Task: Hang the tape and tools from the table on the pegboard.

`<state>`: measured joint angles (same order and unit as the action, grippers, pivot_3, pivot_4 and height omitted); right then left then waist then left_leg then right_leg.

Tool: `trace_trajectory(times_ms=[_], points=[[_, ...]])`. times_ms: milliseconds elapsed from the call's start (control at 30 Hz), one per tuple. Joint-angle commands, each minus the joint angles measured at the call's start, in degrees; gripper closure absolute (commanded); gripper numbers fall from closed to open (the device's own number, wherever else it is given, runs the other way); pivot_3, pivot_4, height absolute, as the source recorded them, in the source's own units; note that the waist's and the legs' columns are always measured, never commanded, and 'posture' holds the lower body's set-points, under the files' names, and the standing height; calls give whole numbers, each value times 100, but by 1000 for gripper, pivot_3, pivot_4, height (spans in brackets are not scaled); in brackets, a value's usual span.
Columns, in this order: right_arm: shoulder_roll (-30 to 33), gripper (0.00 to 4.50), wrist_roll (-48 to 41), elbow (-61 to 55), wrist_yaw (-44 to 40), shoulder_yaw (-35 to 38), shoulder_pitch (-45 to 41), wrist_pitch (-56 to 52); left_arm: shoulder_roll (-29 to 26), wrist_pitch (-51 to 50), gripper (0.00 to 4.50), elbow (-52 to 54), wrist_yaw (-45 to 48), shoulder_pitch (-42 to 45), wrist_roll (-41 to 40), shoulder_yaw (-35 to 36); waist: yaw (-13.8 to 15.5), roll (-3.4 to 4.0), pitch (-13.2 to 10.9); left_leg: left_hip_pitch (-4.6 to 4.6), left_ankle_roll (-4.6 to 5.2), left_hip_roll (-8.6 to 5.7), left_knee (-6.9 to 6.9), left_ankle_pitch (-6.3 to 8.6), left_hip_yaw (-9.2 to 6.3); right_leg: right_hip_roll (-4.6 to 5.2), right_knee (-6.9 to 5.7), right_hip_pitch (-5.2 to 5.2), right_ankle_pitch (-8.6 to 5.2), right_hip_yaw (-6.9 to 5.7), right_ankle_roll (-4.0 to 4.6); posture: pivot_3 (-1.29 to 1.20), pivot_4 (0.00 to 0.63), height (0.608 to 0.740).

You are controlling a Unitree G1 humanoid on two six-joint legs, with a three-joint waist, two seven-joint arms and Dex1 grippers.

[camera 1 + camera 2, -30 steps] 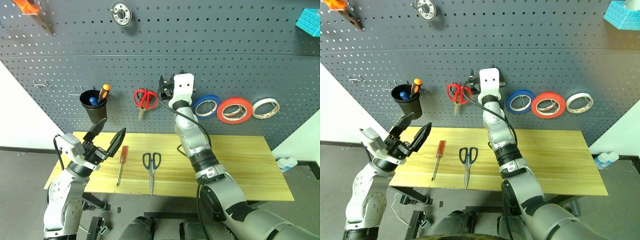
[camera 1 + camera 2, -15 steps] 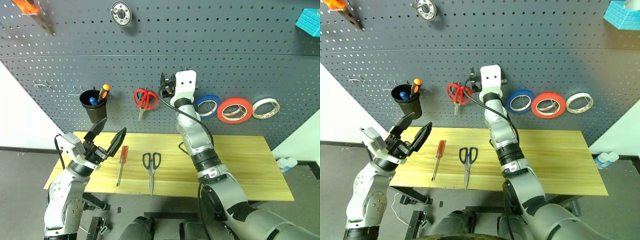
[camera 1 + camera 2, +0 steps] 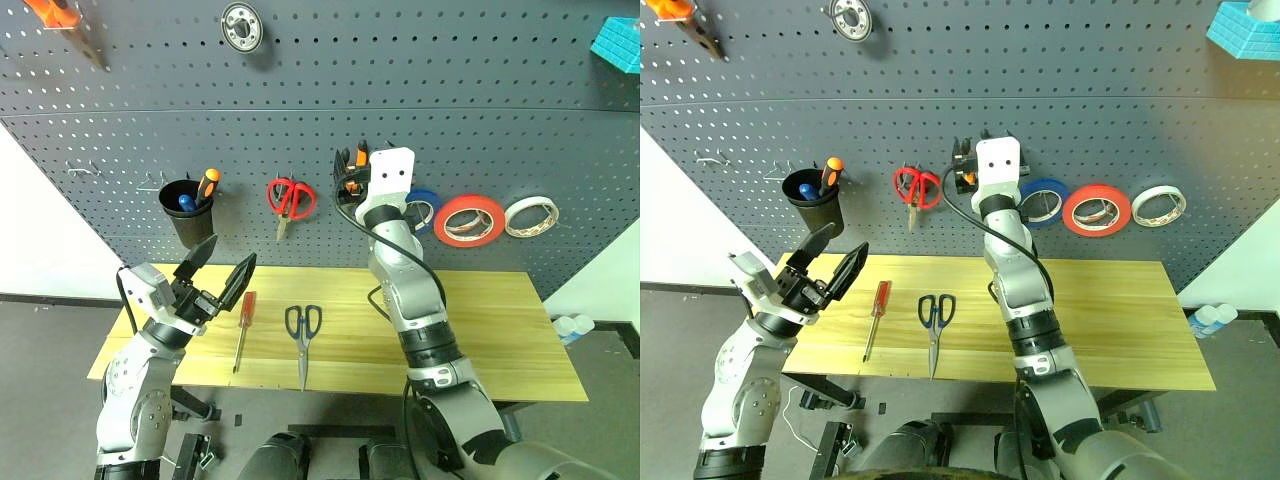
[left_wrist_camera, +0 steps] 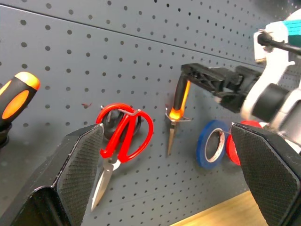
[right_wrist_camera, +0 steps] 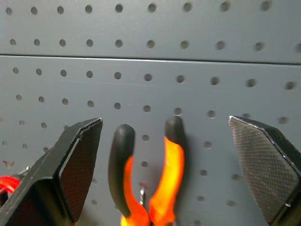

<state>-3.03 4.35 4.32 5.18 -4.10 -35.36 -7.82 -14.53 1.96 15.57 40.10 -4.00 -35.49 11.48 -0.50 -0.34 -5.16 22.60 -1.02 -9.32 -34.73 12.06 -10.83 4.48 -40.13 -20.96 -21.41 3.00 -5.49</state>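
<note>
I see the small orange-and-black pliers (image 5: 148, 179) hanging on a hook of the pegboard (image 3: 480, 90), handles up and nose down, at about 1 o'clock from the black-handled scissors (image 3: 303, 330). The red tape (image 3: 469, 220) also hangs on the board, at 3 o'clock from the pliers, between a blue roll (image 3: 420, 208) and a white roll (image 3: 531, 216). What remains on the counter (image 3: 500, 320) is the red-handled screwdriver (image 3: 243, 328) and, just beside it at 3 o'clock, the black-handled scissors, both lying flat with tips pointing toward me. I judge the screwdriver light, stiff and smooth, likely to roll if nudged; I would pinch it across the thick handle, not the thin shaft. The scissors look light and rigid too, lying low on the wood, so taking them at the pivot or across the finger loops seems safest, leaving a loop free for a hook. My right claw (image 5: 174, 141) stands at the board with its fingers wide apart on either side of the pliers handles, touching nothing that I can see. My left claw (image 3: 218, 275) hovers above the counter's left end, at 10 o'clock from the screwdriver, its fingers spread and empty. Red-handled scissors (image 3: 290, 200) and a black cup (image 3: 188, 212) of tools hang further left.
</note>
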Motion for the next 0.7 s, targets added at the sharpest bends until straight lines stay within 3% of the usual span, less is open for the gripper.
trace_trajectory(times_ms=[33,333,700], points=[[103,7,56,-979,-149,-66,247,-446,7,156,0,33,54,45,27,12,7,-3,3,0,0,0,0,0,0,0,0,0,0,0,0,60,17,718],[618,7,-120,-2574,-651,75,1247,-1887,20,169,0,-77,78,-15,36,44,7,-14,10,4,1,0,-4,1,1,2,2,0,0,-2,-1,43,16,718],[1125,7,-1143,-3449,-1677,349,1873,-3403,-103,-393,0,-4,-229,-296,97,-67,-5,-14,10,8,5,3,-6,3,3,3,6,1,0,-3,-2,33,17,718]])
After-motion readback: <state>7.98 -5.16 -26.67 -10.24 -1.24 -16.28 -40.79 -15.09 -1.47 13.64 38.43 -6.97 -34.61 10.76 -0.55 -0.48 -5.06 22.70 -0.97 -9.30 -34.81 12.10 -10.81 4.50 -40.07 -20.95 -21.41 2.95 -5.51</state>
